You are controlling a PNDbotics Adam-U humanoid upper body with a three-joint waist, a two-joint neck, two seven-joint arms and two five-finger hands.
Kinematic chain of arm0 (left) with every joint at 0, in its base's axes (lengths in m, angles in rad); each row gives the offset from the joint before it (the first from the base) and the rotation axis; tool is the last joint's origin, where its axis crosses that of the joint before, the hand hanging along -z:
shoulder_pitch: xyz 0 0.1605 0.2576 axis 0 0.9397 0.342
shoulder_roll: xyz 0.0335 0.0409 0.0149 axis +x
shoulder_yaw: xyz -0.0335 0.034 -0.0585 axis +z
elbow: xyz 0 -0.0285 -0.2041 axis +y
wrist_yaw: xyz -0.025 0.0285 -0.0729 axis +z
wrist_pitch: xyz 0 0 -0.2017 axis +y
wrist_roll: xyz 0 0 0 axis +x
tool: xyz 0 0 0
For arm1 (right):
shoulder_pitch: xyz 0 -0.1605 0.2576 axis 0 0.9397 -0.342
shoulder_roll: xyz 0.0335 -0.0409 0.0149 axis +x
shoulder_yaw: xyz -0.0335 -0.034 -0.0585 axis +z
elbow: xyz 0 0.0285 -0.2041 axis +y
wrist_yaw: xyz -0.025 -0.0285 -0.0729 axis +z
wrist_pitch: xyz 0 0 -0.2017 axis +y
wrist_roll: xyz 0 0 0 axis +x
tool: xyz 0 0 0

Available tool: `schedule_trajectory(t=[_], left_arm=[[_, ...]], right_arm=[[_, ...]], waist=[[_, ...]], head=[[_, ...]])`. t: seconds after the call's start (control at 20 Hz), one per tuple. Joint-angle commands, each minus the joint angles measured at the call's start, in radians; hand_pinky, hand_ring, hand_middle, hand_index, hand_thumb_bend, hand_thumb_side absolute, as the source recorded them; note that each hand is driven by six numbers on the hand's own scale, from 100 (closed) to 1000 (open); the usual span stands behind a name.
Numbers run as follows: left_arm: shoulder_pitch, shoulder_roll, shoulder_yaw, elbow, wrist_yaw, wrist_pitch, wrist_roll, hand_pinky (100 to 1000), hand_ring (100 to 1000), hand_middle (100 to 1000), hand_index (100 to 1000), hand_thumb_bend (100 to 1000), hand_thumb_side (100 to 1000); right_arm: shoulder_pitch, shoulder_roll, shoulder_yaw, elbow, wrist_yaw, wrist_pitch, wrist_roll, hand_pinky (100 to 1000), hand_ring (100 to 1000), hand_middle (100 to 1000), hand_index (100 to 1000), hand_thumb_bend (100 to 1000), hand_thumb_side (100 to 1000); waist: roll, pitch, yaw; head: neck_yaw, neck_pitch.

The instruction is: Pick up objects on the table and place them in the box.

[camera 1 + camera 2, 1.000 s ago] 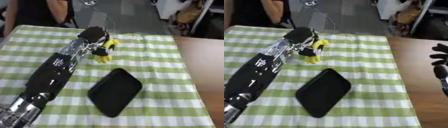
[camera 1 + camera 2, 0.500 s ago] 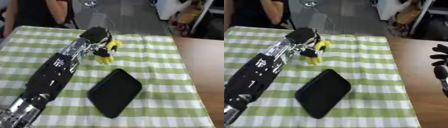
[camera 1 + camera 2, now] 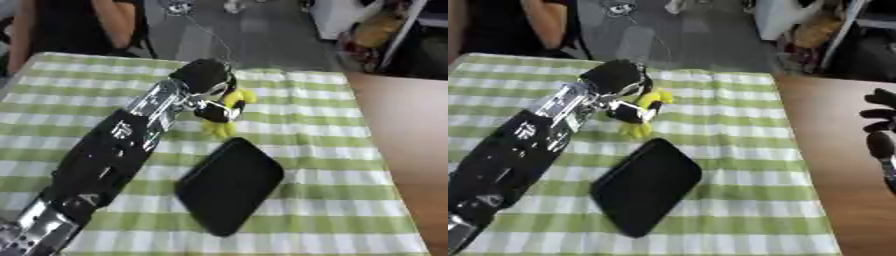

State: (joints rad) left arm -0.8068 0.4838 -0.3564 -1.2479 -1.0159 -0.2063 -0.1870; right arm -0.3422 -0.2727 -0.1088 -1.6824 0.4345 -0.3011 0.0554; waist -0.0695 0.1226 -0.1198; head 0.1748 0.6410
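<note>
A yellow object [image 3: 229,102] is held above the green-and-white checked tablecloth [image 3: 315,120], near the far middle. My left arm reaches in from the lower left, and my left hand [image 3: 206,80] sits over the object with its dark fingers [image 3: 215,113] curled round it. Part of the yellow object is hidden under the hand. A flat black rounded-rectangular container [image 3: 231,184] lies just in front of it, askew. My right hand [image 3: 880,131] shows only in the right eye view, at the right edge off the cloth, fingers up and holding nothing.
Bare brown table surface [image 3: 411,150] runs along the right of the cloth. A person in dark clothing [image 3: 79,25] sits beyond the far left edge. A thin cable [image 3: 214,37] trails off the far edge onto the grey floor.
My left hand and the yellow object have shifted a little to the right and toward me. The black container and my right hand have stayed put.
</note>
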Motion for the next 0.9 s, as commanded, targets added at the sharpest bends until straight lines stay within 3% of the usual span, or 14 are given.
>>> schedule_trajectory(t=[0.05, 0.45, 0.9], left_arm=[[0.001, 0.039, -0.01, -0.064, 0.035, 0.005, -0.024, 100, 100, 100, 110, 100, 536], [0.041, 0.063, -0.04, -0.129, 0.092, 0.02, -0.071, 100, 100, 100, 112, 100, 539], [0.071, 0.05, -0.058, -0.129, 0.102, 0.03, -0.081, 100, 100, 100, 116, 100, 542]], right_arm=[[-0.016, -0.022, -0.011, -0.016, 0.004, 0.0, -0.005, 599, 708, 785, 914, 649, 1000], [-0.012, -0.026, -0.012, -0.013, 0.007, 0.001, -0.005, 598, 708, 785, 913, 649, 1000], [-0.012, -0.025, -0.011, -0.013, 0.007, 0.0, -0.004, 598, 707, 784, 913, 649, 1000]], waist=[[0.004, -0.022, 0.002], [0.006, -0.027, 0.009], [0.006, -0.026, 0.009]], head=[[-0.009, -0.007], [-0.014, 0.002], [-0.013, 0.003]])
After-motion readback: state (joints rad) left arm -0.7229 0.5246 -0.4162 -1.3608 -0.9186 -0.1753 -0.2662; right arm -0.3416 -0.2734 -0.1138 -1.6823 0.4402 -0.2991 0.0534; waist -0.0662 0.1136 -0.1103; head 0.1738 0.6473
